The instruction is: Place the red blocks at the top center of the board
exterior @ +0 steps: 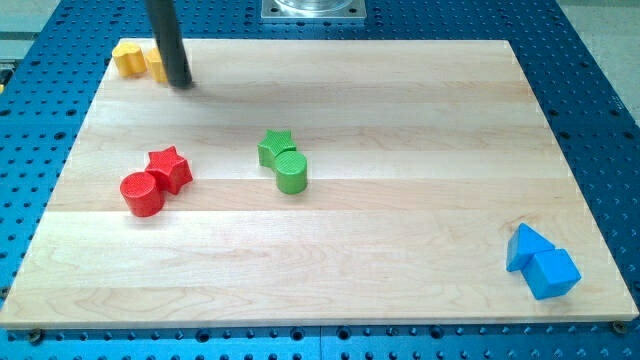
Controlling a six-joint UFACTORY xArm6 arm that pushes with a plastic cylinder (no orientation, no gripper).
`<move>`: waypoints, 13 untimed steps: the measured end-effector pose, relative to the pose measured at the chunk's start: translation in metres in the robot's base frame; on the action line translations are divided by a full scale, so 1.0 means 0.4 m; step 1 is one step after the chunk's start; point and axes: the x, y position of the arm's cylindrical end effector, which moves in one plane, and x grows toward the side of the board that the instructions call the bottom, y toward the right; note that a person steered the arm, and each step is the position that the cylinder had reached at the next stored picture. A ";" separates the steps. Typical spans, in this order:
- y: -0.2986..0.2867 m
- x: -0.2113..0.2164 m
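The rod comes down at the far left of the tabletop (330, 110), and its tip (180, 84) rests just right of two yellow blocks (128, 57) in the far-left corner, touching or nearly touching the nearer one, which it partly hides. The tool is a plain rod with no jaws, so it holds nothing.

The two red blocks sit at the left, about midway between far and near edges, well apart from the tip. The red cylinder (142, 193) stands nearer and to the left; the red star (170, 168) touches it on its far-right side.

Near the centre, a green star (273, 147) and a green cylinder (291, 171) touch, the cylinder nearer and to the right.

In the near-right corner, a blue triangle (524, 245) and a blue cube (553, 273) lie pressed together.
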 end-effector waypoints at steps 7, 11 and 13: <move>0.068 0.456; 0.214 0.286; 0.352 0.293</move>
